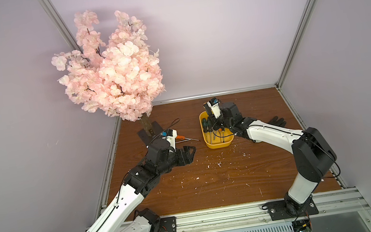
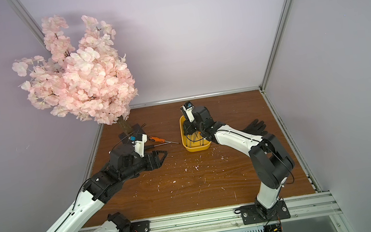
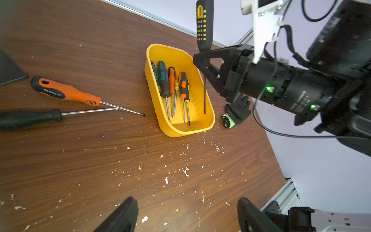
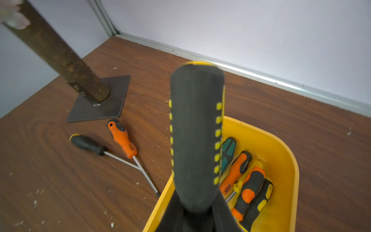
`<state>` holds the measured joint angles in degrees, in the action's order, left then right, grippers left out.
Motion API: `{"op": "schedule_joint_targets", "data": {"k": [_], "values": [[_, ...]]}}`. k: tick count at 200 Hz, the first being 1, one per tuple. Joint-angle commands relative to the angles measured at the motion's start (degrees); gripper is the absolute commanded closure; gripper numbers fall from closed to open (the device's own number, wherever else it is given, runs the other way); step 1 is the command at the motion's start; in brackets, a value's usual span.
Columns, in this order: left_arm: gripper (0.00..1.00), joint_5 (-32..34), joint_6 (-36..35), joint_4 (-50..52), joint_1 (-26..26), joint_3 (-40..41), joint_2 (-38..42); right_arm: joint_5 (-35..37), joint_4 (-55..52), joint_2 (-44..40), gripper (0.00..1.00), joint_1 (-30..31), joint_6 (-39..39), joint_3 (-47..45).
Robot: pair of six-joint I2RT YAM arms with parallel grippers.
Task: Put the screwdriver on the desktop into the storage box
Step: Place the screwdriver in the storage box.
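While your right jaws pinch the black-yellow screwdriver (image 3: 203, 24) upright, tip in the storage box (image 3: 176, 133) beneath, next: lower & let go. Left jaws spread, empty; orange screwdriver (image 3: 70, 92) lies on surface (image 3: 100, 160).

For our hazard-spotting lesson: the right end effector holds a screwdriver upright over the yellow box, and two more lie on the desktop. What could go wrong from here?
1. The held screwdriver stands tip down in the right end effector; released like this, it might topple over the box rim instead of lying flat.
2. The orange screwdriver and black screwdriver cross shafts on the desktop, so lifting one could drag the other.
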<state>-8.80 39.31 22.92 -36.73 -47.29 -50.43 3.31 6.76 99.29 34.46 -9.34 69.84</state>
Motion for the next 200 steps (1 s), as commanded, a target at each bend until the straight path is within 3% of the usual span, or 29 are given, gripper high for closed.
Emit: {"op": "schedule_joint_targets", "data": {"k": [1, 64, 137, 182, 200], "values": [[0.19, 0.2, 1.9, -2.4, 0.2, 1.3, 1.7, 3.1, 2.9, 2.3, 1.0, -0.2, -10.9, 3.1], [0.19, 1.1, 1.6, -0.6, 0.2, 2.3, 2.9, 7.1, 0.7, 9.5, 1.0, -0.6, -20.0, 6.0], [0.19, 1.3, 0.5, -0.1, 0.2, 1.9, 2.0, 7.9, -3.1, 14.3, 0.99, -1.9, -22.7, 8.8], [0.19, 2.0, 0.6, 0.1, 0.2, 2.1, 2.0, 7.9, -4.3, 15.4, 0.91, -2.5, -23.3, 9.3], [0.19, 2.3, 0.5, 0.1, 0.2, 2.3, 1.7, 7.9, -4.6, 15.3, 0.82, -2.7, -23.4, 9.5]]}}
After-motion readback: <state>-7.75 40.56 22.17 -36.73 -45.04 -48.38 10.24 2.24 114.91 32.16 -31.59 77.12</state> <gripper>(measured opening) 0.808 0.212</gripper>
